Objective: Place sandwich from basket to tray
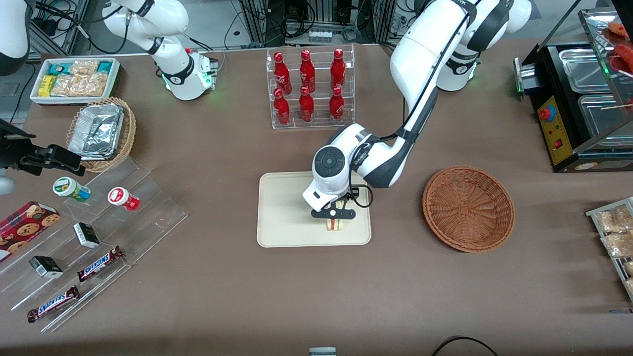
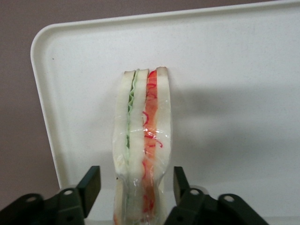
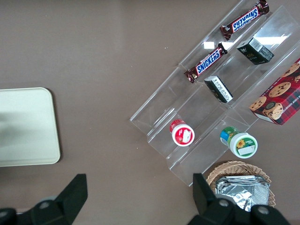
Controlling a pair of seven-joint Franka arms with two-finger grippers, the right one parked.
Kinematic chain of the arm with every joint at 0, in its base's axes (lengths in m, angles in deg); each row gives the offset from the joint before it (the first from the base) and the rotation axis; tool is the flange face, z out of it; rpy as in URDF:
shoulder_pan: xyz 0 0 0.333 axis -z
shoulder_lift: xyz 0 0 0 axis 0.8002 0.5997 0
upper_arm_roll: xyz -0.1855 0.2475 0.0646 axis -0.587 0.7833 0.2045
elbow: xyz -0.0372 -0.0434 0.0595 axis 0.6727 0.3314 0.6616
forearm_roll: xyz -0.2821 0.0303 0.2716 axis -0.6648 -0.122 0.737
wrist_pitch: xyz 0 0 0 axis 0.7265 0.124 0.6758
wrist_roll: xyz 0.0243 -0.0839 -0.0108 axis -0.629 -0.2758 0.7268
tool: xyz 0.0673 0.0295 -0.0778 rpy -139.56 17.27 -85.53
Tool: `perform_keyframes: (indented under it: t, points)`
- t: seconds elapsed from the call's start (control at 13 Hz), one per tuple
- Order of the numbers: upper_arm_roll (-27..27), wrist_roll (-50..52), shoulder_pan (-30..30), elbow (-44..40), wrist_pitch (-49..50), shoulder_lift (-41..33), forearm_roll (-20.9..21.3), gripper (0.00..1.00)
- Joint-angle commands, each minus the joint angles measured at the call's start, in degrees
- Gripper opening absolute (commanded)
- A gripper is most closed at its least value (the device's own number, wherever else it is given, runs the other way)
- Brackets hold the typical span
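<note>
Nearest the front camera, toward the parked arm's end of the counter (image 1: 316, 296), two chocolate bars (image 1: 100, 263) and small dark boxes (image 1: 45, 266) lie on a clear stepped stand (image 1: 148, 198), with a cookie box (image 1: 24, 228) beside them. On the cream tray (image 1: 282, 217) at the middle of the counter, the sandwich (image 2: 143, 140) stands on edge toward the working arm's end, wrapped in clear film, its green and red filling layers showing. Directly above it hangs the end effector (image 1: 334, 221), its fingers (image 2: 90, 183) spread open on either side of the sandwich and apart from the bread. Beside the tray, toward the working arm's end, sits the brown wicker basket (image 1: 469, 208) with nothing in it. Farther from the camera, a clear rack of red bottles (image 1: 309, 89) stands past the tray. A foil-lined basket (image 1: 101, 133) and a white bin of snacks (image 1: 75, 79) sit toward the parked arm's end.
</note>
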Motion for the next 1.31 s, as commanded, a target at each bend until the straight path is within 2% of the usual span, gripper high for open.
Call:
perform_keyframes:
  t: [0.0,0.31,0.54,1.0,1.23]
  points:
    - [0.3,-0.2,0.0,-1.3,0.8,-1.0,0.7,1.0]
    - [0.6,-0.7,-1.6,-1.8,0.8,-4.1,0.5,1.0]
    - [0.4,-1.1,-6.8,-1.7,2.1,-7.7,0.2,1.0]
    - [0.1,-10.0,-15.9,-1.2,10.7,-12.4,-0.3,1.0]
    - [0.4,-15.8,-19.9,-1.2,16.1,-15.5,-2.3,1.0]
